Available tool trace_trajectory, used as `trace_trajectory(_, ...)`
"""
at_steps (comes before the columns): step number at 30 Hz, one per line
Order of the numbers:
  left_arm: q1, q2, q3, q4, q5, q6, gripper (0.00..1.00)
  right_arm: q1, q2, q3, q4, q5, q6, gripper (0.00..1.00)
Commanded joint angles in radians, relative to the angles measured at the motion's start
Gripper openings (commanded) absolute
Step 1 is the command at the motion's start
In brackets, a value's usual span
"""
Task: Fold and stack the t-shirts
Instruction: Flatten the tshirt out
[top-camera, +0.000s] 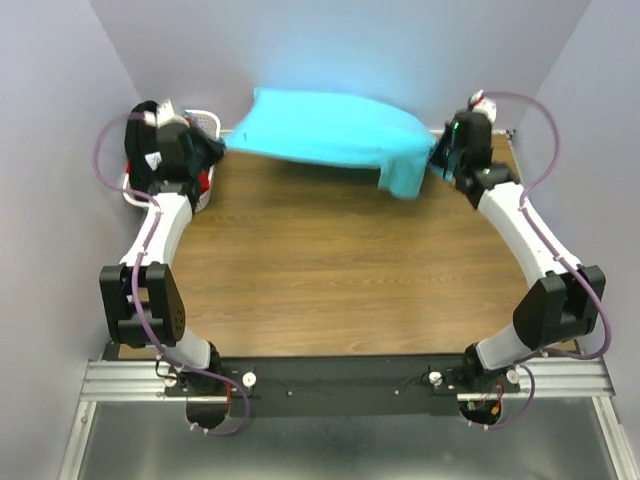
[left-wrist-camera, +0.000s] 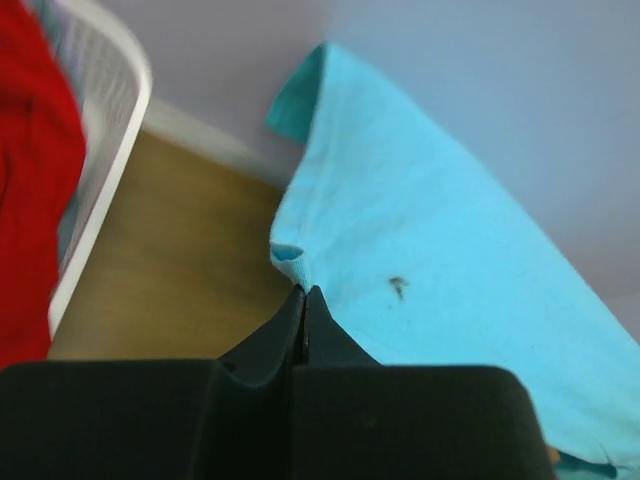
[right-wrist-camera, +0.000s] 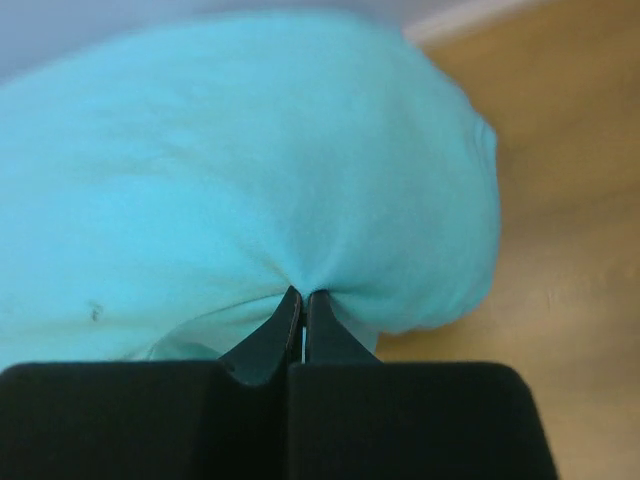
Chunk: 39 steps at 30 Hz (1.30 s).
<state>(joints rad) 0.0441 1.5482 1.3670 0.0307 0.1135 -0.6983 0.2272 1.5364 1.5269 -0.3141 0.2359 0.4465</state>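
Note:
The turquoise t-shirt (top-camera: 325, 130) hangs stretched in the air across the far end of the table, held at both ends. My left gripper (top-camera: 218, 148) is shut on its left edge, seen up close in the left wrist view (left-wrist-camera: 304, 290) with the turquoise t-shirt (left-wrist-camera: 430, 230) beyond it. My right gripper (top-camera: 436, 155) is shut on its right end, where the turquoise t-shirt (right-wrist-camera: 250, 170) bunches at the tips (right-wrist-camera: 304, 295). A loose part droops at the right (top-camera: 402, 180). A red t-shirt (left-wrist-camera: 30, 170) lies in the basket. The black t-shirt is in the basket too.
A white lattice basket (top-camera: 200, 125) stands at the far left corner, behind my left arm; its rim also shows in the left wrist view (left-wrist-camera: 115, 110). The wooden table (top-camera: 330, 270) stretches in front of the shirt. Lilac walls close in the back and sides.

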Motion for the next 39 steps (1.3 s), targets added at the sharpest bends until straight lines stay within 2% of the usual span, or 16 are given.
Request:
trace_trajectory(1,0.003,-0.026,-0.242,0.038,0.028,-0.053,0.0,-0.003,-0.01,-0.258,-0.029,-0.027,0.093,0.05)
trace_trajectory(2,0.003,-0.022,-0.288,0.058,0.037,-0.056,0.0,-0.003,-0.004,-0.296,-0.029,-0.039,0.1,0.1)
trace_trajectory(3,0.002,-0.016,-0.366,0.075,0.051,-0.067,0.0,-0.003,0.011,-0.373,-0.029,-0.053,0.107,0.23)
trace_trajectory(6,-0.004,0.015,-0.457,0.065,0.074,-0.089,0.0,-0.003,0.03,-0.453,-0.023,-0.064,0.116,0.46)
trace_trajectory(7,-0.004,0.018,-0.473,0.058,0.071,-0.09,0.0,-0.003,0.018,-0.496,-0.023,-0.067,0.123,0.61)
trace_trajectory(9,-0.007,0.007,-0.522,0.046,0.051,-0.093,0.04,-0.003,-0.033,-0.54,-0.022,-0.06,0.136,0.8)
trace_trajectory(10,-0.009,0.003,-0.531,0.034,0.038,-0.09,0.07,-0.003,-0.051,-0.554,-0.022,-0.063,0.136,0.83)
trace_trajectory(14,-0.009,-0.022,-0.559,-0.006,0.008,-0.083,0.08,-0.003,-0.148,-0.654,-0.023,-0.09,0.149,0.84)
trace_trajectory(21,-0.012,-0.069,-0.583,-0.058,-0.009,-0.076,0.04,0.003,-0.326,-0.855,-0.033,-0.168,0.264,0.82)
trace_trajectory(27,-0.012,-0.094,-0.576,-0.103,-0.04,-0.055,0.04,0.053,-0.406,-0.916,-0.094,-0.257,0.33,0.73)
trace_trajectory(31,-0.012,-0.089,-0.572,-0.12,-0.048,-0.052,0.04,0.183,-0.42,-0.935,-0.17,-0.241,0.383,0.7)
trace_trajectory(34,-0.01,-0.092,-0.575,-0.12,-0.049,-0.052,0.02,0.26,-0.459,-0.959,-0.238,-0.149,0.448,0.7)
trace_trajectory(39,-0.01,-0.099,-0.594,-0.117,-0.048,-0.052,0.0,0.265,-0.571,-1.021,-0.315,-0.124,0.509,0.7)
